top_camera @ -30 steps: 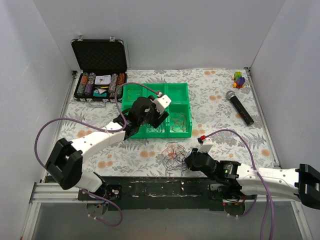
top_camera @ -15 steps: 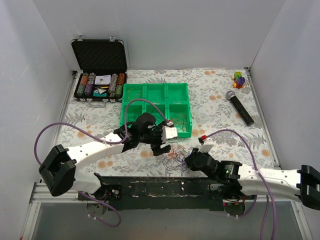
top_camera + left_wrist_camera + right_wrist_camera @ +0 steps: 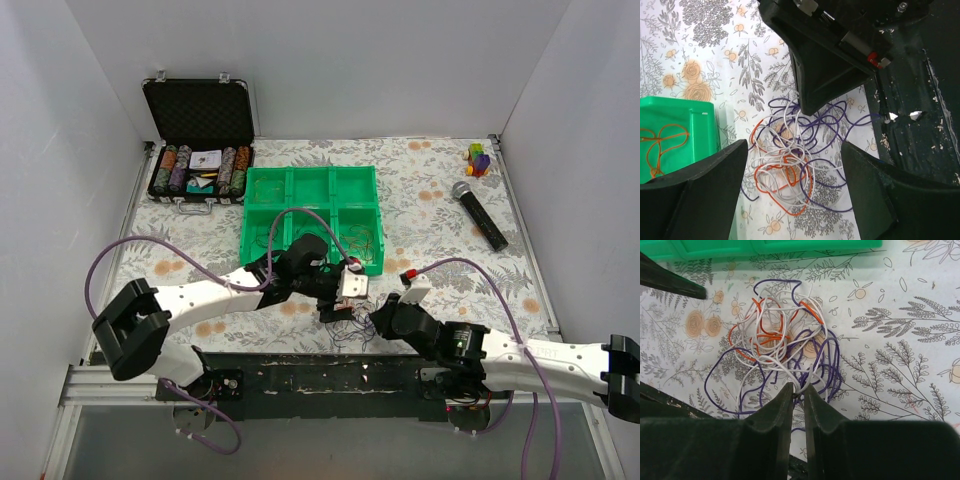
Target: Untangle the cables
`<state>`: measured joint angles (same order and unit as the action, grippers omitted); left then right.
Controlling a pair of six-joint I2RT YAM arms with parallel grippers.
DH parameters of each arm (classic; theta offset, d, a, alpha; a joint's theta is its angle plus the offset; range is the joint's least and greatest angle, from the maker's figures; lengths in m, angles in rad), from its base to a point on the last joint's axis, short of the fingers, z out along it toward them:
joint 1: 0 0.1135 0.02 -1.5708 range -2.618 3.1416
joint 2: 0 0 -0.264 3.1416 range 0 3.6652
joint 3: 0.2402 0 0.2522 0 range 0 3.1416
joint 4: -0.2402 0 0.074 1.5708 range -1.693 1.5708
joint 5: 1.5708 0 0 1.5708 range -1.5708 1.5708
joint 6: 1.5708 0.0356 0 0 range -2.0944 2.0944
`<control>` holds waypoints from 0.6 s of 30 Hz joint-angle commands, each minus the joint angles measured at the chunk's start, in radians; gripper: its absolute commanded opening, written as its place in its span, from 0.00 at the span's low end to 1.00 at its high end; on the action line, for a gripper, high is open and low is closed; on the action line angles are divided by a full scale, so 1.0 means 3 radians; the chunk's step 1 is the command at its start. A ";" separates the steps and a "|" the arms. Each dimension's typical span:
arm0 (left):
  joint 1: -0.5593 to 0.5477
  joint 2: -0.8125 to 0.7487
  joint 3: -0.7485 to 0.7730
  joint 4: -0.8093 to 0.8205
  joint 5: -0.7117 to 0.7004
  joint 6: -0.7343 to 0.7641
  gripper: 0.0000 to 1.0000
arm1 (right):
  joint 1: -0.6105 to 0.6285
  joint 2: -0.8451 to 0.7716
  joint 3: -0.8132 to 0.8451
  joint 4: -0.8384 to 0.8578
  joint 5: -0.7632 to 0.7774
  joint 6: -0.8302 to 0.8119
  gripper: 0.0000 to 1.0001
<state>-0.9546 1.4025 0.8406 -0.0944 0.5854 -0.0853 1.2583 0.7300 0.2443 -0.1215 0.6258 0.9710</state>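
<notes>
Floral bench (image 3: 450, 210), white walls. The tangle of cables (image 3: 780, 350) is lying just before the green tray (image 3: 262, 196). Right end effector (image 3: 798, 390) is pinching its near strands; left end effector (image 3: 794, 150) is hovering above, spread wide — anchoring apparently done, pulling pending. The next move calls for seizing one loop.

The cables (image 3: 780, 347) were orange, white and purple strands; the counter (image 3: 440, 215) was white, printed with grey ferns and orange flowers; the tray (image 3: 290, 172) was bright green, holding an orange loop (image 3: 660, 145); the left gripper (image 3: 792, 145) and right gripper (image 3: 798, 390) were black; the microphone (image 3: 482, 215) was black with a silver head.
</notes>
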 commanded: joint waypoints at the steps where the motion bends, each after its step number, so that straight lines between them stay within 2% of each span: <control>1: -0.0055 0.0162 0.0036 0.0284 0.0135 0.0013 0.75 | 0.0019 -0.0071 -0.0032 0.0226 0.0082 -0.0138 0.21; 6: -0.0060 0.0320 0.0092 0.0417 0.0150 -0.0069 0.72 | 0.0039 -0.0102 -0.0017 0.0374 0.0056 -0.0281 0.19; 9: -0.0060 0.0392 0.0143 0.0463 0.0125 -0.0074 0.66 | 0.0045 -0.0102 -0.0027 0.0374 0.0031 -0.0317 0.18; 16: -0.0060 0.0494 0.0199 0.0565 0.0114 -0.0130 0.29 | 0.0075 -0.0199 -0.0063 0.0502 0.0010 -0.0348 0.18; 18: -0.0060 0.0515 0.0220 0.0545 0.0135 -0.0145 0.23 | 0.0075 -0.0219 -0.0058 0.0492 0.0015 -0.0363 0.18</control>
<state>-0.9684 1.5452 0.8639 0.0441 0.6075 -0.1181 1.2724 0.6857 0.2321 -0.0235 0.6182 0.8825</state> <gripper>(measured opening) 0.279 0.177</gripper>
